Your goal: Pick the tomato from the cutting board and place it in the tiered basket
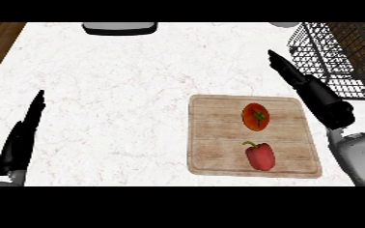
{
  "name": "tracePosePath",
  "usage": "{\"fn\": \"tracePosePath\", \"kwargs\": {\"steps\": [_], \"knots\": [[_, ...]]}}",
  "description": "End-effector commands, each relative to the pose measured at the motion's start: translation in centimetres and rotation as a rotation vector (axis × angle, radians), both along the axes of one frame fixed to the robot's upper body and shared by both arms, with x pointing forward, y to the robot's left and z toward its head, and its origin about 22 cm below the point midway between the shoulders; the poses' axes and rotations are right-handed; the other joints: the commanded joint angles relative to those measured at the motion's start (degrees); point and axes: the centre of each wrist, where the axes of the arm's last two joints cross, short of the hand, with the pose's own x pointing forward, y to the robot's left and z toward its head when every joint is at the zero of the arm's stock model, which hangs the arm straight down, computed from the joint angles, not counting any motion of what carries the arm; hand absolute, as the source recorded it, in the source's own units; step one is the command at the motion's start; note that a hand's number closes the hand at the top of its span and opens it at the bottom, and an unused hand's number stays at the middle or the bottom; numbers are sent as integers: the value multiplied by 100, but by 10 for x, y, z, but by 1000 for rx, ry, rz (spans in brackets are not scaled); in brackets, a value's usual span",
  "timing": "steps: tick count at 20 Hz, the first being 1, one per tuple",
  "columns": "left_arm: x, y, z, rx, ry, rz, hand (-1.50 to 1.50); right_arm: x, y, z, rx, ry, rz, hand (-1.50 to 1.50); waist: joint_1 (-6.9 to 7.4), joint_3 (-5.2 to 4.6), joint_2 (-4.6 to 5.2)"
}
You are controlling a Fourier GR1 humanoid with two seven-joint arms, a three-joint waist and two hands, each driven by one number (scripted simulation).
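Landmark: the cutting board (214, 140), a wooden square on the white counter (114, 92); every place below is given from it.
Left hand (21, 135): one, far left of the board at the view's edge, fingers straight and together pointing up, resting, nothing in it.
Tray (119, 27): one dark-rimmed grey object at the counter's far edge, up and left of the board; what it is I cannot tell for sure.
Tomato (255, 116): one, red with a green stem, lying on the board's upper middle part, untouched.
Red pepper (260, 156): one, on the same board, just below the tomato, apart from it.
Right hand (296, 77): one, above the board's upper right corner, fingers straight and pressed together, pointing up-left, holding nothing, not touching the tomato.
Tiered basket (328, 53): one black wire basket, up and right of the board, just beyond the right hand.
Progress: by my reading nothing is done yet; grasp, lift, carry and placing into the basket all remain.
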Motion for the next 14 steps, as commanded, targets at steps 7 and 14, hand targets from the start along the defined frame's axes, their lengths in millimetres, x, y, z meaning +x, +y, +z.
{"fn": "tracePosePath", "kwargs": {"steps": [7,14], "knots": [[13,-15,9,-69,-40,-1,0,-8,-24,-2,753,-323,-493,150,-762,447,-350],[38,-47,36,-97,-70,-72,0,-105,-68,-88,392,-111,-1024,-150,-30,128,-26]]}}
